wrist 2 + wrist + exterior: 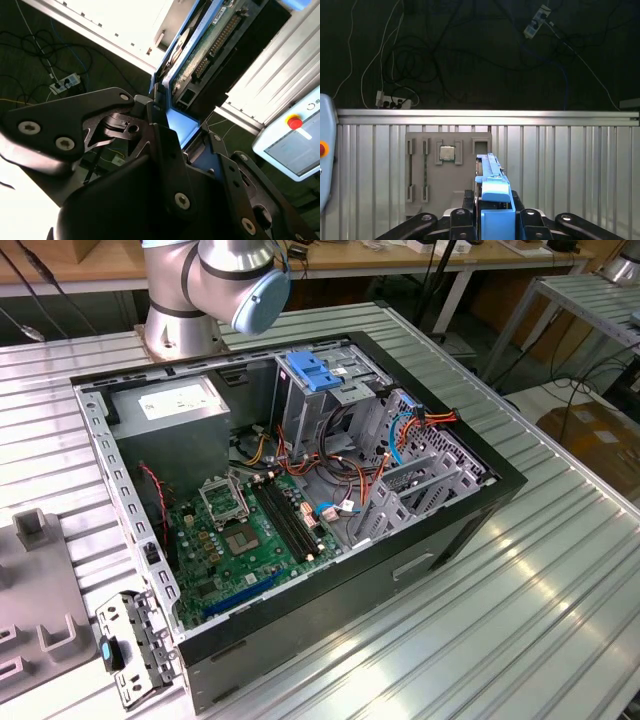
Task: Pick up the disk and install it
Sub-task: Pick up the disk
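Presently pinching disk [492, 172] edge-on between fingers [468, 202], aloft over surface [570, 165] and grey tray [447, 180], clamped by its blue rail [497, 192], presumably for sliding into a bay [415, 485] of open case [330, 620].

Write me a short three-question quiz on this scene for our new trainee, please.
1. True or false: the gripper is shut on the disk.
2. In the first wrist view, which of these sits in the grey tray? A) a processor chip B) a screwdriver C) a fan
3. Fill in: in the exterior view, the computer case lies with its side ___.
Key: 1 true; 2 A; 3 open.
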Motion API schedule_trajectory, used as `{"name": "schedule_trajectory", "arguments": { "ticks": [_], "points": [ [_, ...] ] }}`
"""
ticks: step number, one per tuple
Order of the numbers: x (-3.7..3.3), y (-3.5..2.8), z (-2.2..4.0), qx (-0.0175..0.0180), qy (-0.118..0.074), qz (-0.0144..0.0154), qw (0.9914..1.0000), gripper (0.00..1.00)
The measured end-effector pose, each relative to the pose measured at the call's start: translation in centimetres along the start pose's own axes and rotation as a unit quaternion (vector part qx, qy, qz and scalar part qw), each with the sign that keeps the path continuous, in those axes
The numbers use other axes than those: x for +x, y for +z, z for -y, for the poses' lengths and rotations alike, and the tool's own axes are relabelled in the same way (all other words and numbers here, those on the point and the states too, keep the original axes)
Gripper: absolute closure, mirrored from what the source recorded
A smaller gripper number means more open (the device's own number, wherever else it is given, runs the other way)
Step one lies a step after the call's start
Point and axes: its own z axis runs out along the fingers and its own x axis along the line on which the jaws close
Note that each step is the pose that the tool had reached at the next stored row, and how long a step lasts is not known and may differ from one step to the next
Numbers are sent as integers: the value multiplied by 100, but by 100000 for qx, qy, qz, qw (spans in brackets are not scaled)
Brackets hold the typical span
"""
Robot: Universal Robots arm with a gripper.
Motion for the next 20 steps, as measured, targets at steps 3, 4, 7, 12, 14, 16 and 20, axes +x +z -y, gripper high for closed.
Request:
{"name": "schedule_trajectory", "arguments": {
  "ticks": [3,4,7,12,14,16,20],
  "points": [
    [0,0,0,-4,1,-1,100000,63],
    [0,0,1,-2,2,-1,100000,63],
    [0,0,23,-1,-1,-3,100000,63],
    [0,-2,106,-2,1,-1,100000,63],
    [0,-2,134,-4,1,-2,100000,63],
    [1,-2,169,-1,1,0,100000,63],
    [1,-3,214,-4,2,-2,100000,63]
  ]
}}
